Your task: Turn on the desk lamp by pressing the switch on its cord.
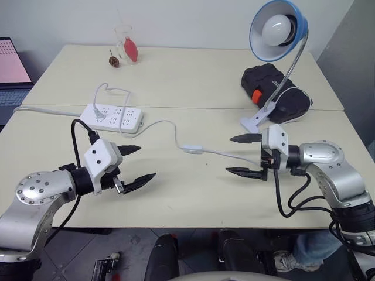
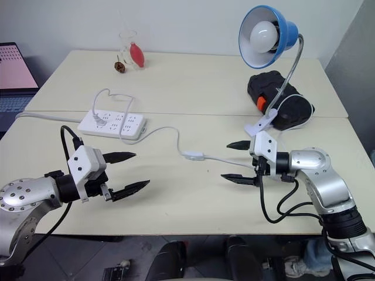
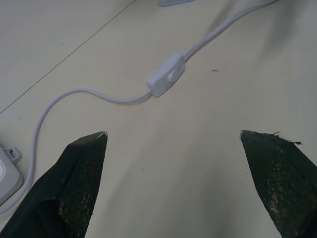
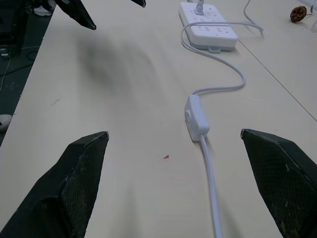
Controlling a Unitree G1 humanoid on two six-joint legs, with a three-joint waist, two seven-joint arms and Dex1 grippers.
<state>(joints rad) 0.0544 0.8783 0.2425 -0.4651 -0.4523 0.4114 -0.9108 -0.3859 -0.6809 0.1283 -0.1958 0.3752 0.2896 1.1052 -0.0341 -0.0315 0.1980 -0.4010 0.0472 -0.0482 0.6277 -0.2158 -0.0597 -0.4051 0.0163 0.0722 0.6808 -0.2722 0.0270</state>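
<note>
Cream table (image 1: 176, 199), switch (image 1: 192, 150) between left pincer (image 1: 136, 165), right pincer (image 1: 245, 155)

Bright, even light; soft shadows on the table (image 1: 176, 193), slight wrist-view blur

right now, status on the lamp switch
Left gripper and right gripper open, empty. Switch lies on table between them, untouched. Lamp unlit. Path clear.

Office: desks (image 1: 176, 76), laptop (image 1: 12, 70)
</note>
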